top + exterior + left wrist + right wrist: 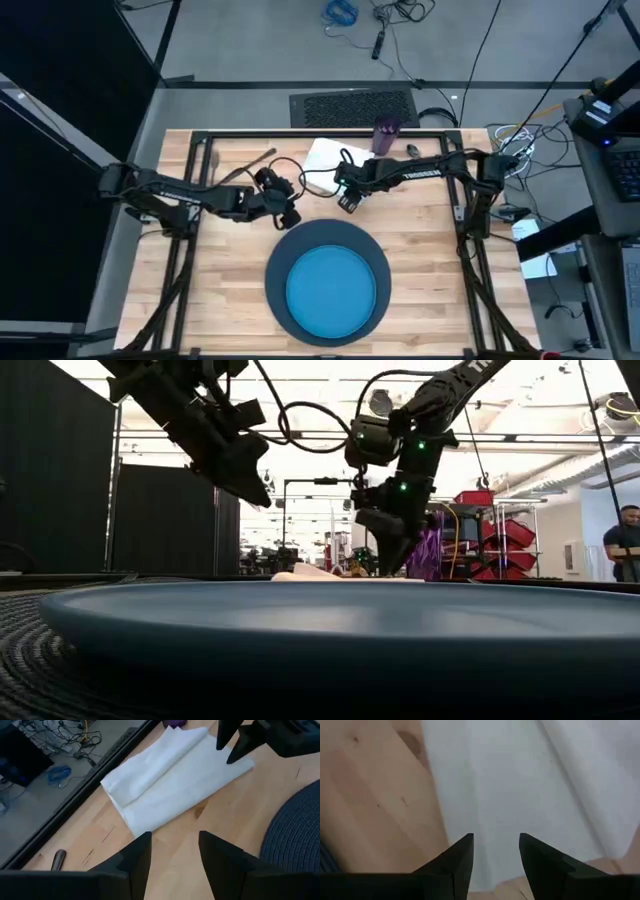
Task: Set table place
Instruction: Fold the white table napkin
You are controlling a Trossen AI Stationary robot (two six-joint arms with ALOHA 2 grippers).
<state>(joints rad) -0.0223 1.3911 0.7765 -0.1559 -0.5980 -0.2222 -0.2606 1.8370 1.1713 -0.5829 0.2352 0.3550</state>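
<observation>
A bright blue plate (330, 288) lies on a dark navy round disc (275, 262) at the table's (430, 250) near middle. Beyond it a white folded napkin (322, 160) lies flat on the wood. A small purple cup (386, 128) stands at the far edge. My right gripper (347, 203) stands open, pointing down just over the napkin's (520, 780) near edge. I see no touch. My left gripper (290, 217) hangs open above the bare wood left of it, between napkin (175, 775) and disc.
One metal utensil (258, 162) lies on the wood at the far left, and another (413, 150) lies beside the cup. Black frame bars (200, 160) run along the table's far edge and sides. A person (625, 540) stands in the room beyond the table.
</observation>
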